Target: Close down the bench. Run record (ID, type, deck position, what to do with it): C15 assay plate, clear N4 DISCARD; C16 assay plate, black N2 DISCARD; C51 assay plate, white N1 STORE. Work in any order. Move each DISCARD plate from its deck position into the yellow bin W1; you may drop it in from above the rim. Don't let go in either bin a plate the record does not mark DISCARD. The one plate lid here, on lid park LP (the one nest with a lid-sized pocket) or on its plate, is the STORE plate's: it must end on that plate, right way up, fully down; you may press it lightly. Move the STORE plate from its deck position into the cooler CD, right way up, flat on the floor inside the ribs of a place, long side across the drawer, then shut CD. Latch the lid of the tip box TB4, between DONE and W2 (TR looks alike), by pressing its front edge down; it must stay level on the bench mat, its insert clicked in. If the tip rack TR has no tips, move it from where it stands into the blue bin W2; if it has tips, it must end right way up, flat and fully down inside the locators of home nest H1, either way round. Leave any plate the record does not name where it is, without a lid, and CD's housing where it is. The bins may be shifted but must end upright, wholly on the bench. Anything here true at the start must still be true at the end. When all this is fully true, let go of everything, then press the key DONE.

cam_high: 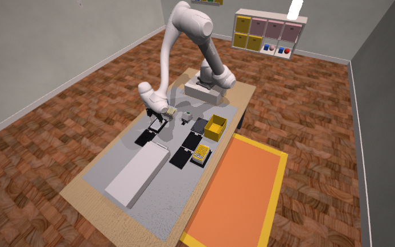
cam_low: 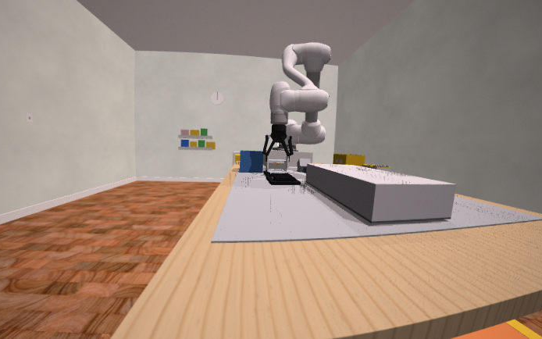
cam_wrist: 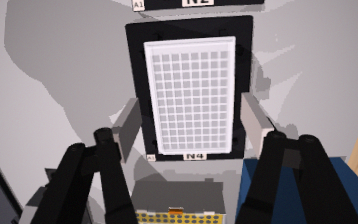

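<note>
The clear assay plate (cam_wrist: 191, 95) (cam_high: 157, 124) lies flat in the black nest marked N4 (cam_wrist: 136, 65). My gripper (cam_wrist: 190, 108) (cam_high: 155, 118) (cam_low: 278, 152) is open and empty. It hangs just above this plate, with one finger pad on each long side of the plate's near half. The nest N2 (cam_high: 145, 137) (cam_low: 282, 182) is beside N4 and looks all black; I cannot tell whether a black plate lies in it. The yellow bin (cam_high: 215, 127) stands across the mat. The cooler CD (cam_high: 140, 171) (cam_low: 379, 189) is shut.
The tip box TB4 (cam_wrist: 178, 197) (cam_high: 171, 111) and the blue bin (cam_wrist: 291, 195) (cam_low: 251, 161) stand close behind the gripper. The DONE key (cam_high: 188, 115) is beside TB4. A rack with yellow tips (cam_high: 200, 152) sits near two black nests (cam_high: 191, 140).
</note>
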